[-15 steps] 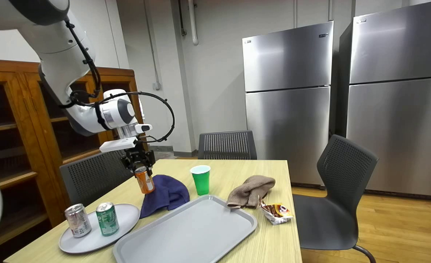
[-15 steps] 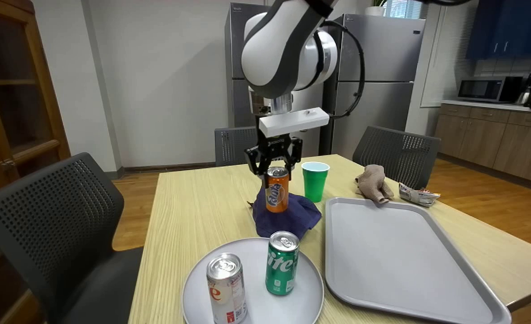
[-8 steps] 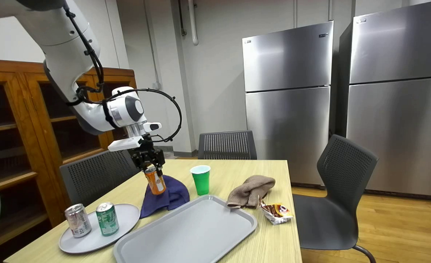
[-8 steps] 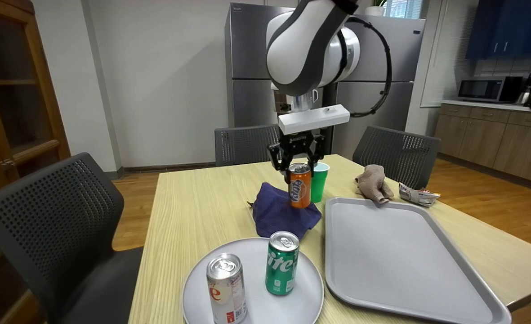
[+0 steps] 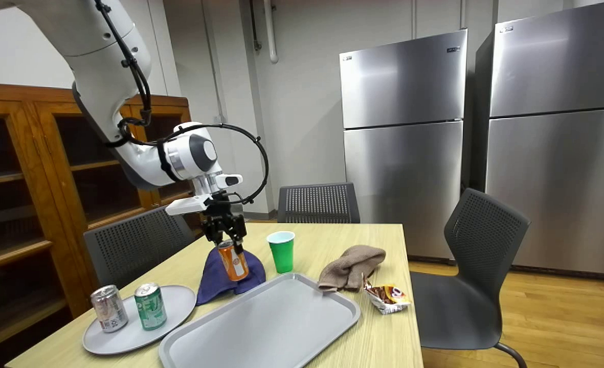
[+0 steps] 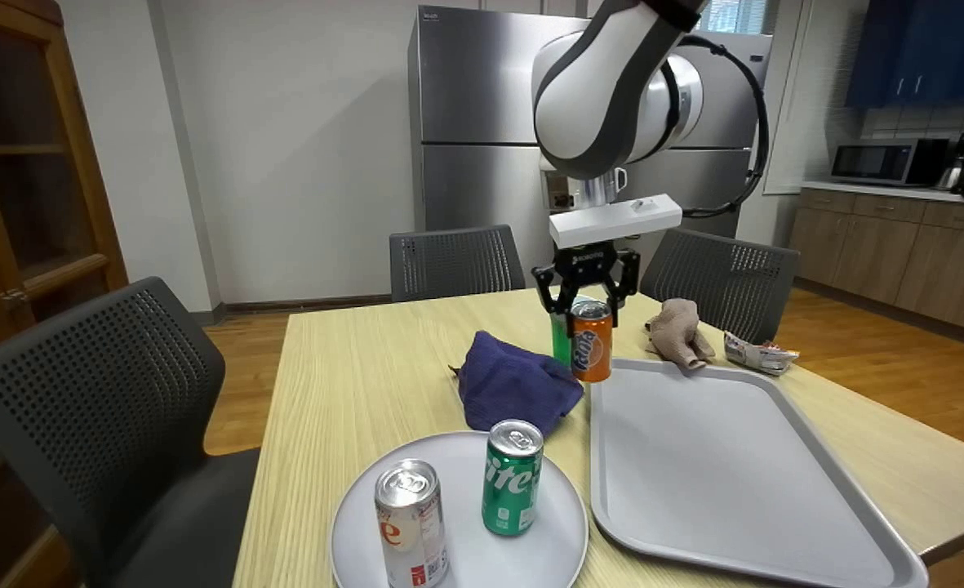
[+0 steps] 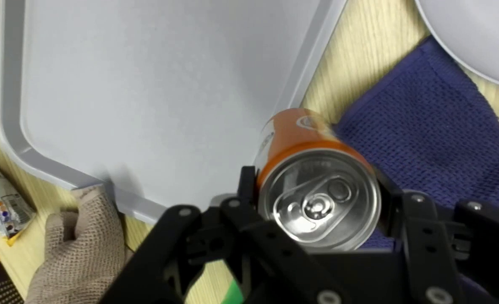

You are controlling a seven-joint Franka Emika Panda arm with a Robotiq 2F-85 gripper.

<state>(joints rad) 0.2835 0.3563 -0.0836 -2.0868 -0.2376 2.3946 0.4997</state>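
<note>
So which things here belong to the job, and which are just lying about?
In hand: orange can, held by the gripper.

Ungripped, perhaps just lying about: gray tray, plate, green can, silver can, green cup, blue cloth, brown cloth, snack packet.

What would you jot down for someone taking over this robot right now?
Jaws: closed on the orange can, which is held in the air.
Things: it hangs near the gray tray and the dark blue towel; the green can and the silver can stand on the round plate.
Done: the orange can is gripped and lifted.
Left: it is not yet set down or released.
</note>
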